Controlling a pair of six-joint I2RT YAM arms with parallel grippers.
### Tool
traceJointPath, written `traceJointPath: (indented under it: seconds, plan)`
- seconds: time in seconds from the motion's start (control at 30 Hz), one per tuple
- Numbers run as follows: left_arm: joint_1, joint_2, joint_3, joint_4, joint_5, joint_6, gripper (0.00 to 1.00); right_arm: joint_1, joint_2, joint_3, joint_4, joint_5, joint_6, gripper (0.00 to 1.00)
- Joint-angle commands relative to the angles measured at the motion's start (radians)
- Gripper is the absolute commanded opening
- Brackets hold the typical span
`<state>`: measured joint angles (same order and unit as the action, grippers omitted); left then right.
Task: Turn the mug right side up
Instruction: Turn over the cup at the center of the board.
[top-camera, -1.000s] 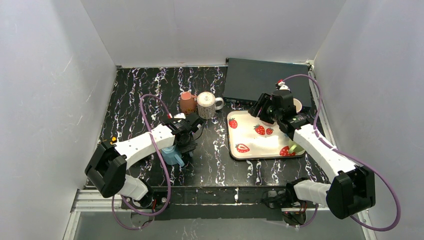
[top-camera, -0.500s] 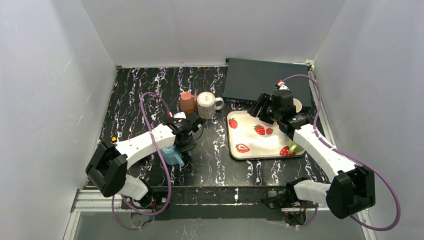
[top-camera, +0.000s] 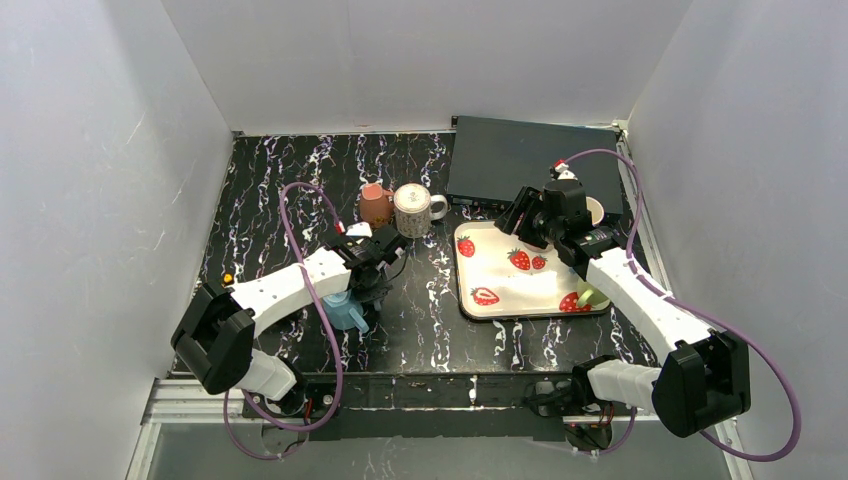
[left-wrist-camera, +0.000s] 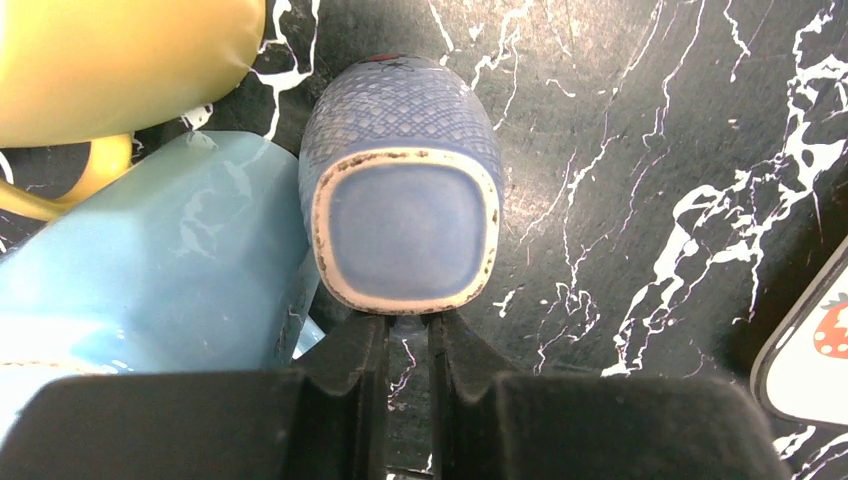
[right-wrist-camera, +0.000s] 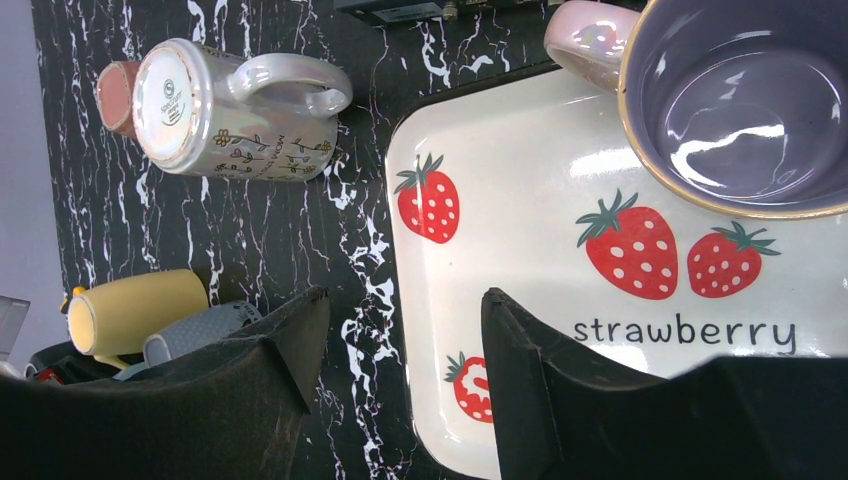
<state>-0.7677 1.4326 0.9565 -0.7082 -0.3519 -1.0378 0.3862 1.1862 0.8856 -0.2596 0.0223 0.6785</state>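
Observation:
A blue-grey textured mug (left-wrist-camera: 405, 235) shows its cream-rimmed base to the left wrist camera. It also shows in the right wrist view (right-wrist-camera: 195, 330). My left gripper (left-wrist-camera: 408, 322) is shut on a small bluish part just under the base rim, which looks like the mug's handle. In the top view my left gripper (top-camera: 372, 285) hangs low over the group of mugs at the front left and hides this mug. My right gripper (right-wrist-camera: 405, 300) is open and empty, and in the top view it (top-camera: 525, 225) hovers over the strawberry tray (top-camera: 500, 275).
A light blue mug (left-wrist-camera: 150, 250) touches the blue-grey mug, with a yellow mug (left-wrist-camera: 120, 60) beside it. A white floral mug (top-camera: 412, 210) and a brown mug (top-camera: 375, 203) stand behind. A purple mug (right-wrist-camera: 750, 110) sits on the tray. A black box (top-camera: 520, 160) is at the back right.
My left wrist has hardly moved. The right arm has not moved.

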Motion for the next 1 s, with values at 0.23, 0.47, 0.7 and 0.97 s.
traceJointPath:
  seconds: [0.23, 0.47, 0.7, 0.97]
  plan:
    - [-0.037, -0.09, 0.066, 0.0, -0.084, 0.124, 0.0, -0.004, -0.01, -0.013, 0.107, -0.106, 0.033, 0.66]
    - [-0.03, -0.229, 0.147, 0.21, 0.02, 0.432, 0.0, -0.004, -0.053, -0.175, 0.575, -0.4, 0.214, 0.83]
    - [0.08, -0.264, 0.286, 0.372, 0.273, 0.513, 0.0, 0.008, -0.028, -0.348, 1.288, -0.495, 0.675, 0.9]
    - [0.099, -0.262, 0.423, 0.535, 0.416, 0.422, 0.0, 0.105, 0.055, -0.341, 1.663, -0.443, 0.838, 0.96]
